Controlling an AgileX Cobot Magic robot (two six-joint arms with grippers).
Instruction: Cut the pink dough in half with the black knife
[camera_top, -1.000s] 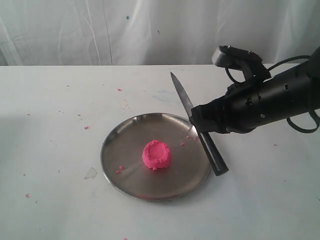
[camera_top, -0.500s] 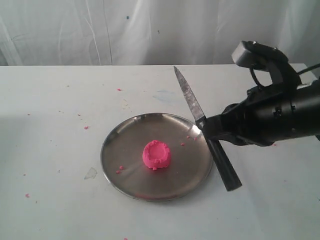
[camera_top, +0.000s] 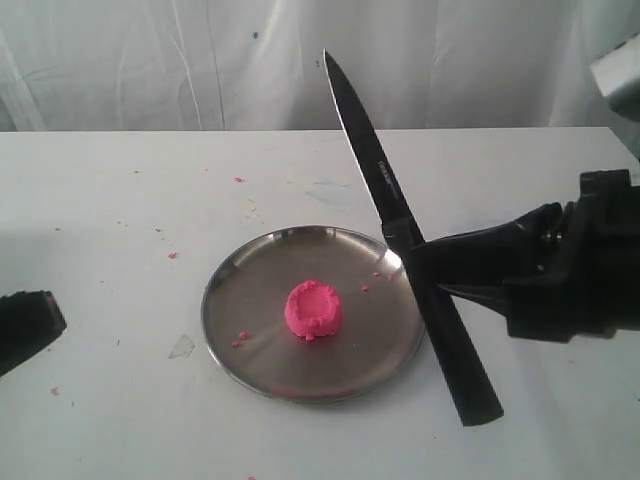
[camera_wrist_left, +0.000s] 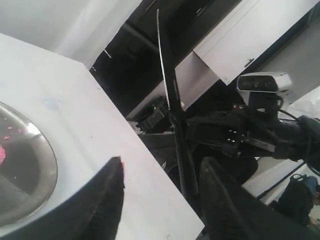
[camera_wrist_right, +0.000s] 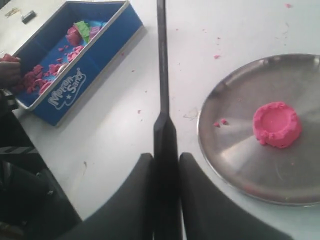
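Pre-cut positioning. Black knife (camera_top: 375, 160) clamped at handle by right gripper (camera_top: 418, 264), held tilted above right rim of plate (camera_top: 250, 300). Pink dough (camera_top: 313, 309) whole at plate centre. Left gripper (camera_wrist_left: 162, 167) jaws spread, empty. Next: left gripper to be brought in to knife's upper end.

- left gripper (camera_top: 27, 326): in the exterior view only a dark blurred stub at the frame edge, the rest cut off; jaw spread unreadable there.
- left gripper's fingers (camera_wrist_left: 107, 200), left wrist view: blurred, bases cut by the frame.
- right arm (camera_top: 570, 270): runs out of the exterior view's right edge.
- black knife (camera_top: 375, 160): part of the handle hidden inside the right gripper (camera_top: 416, 262); in the right wrist view both tip and handle end are out of frame.
- plate (camera_wrist_left: 35, 165): mostly cut off in the left wrist view; pink dough (camera_wrist_left: 2, 153) only a sliver at the edge.
- blue tray (camera_wrist_right: 75, 75): one end clipped; contents too small to sort.
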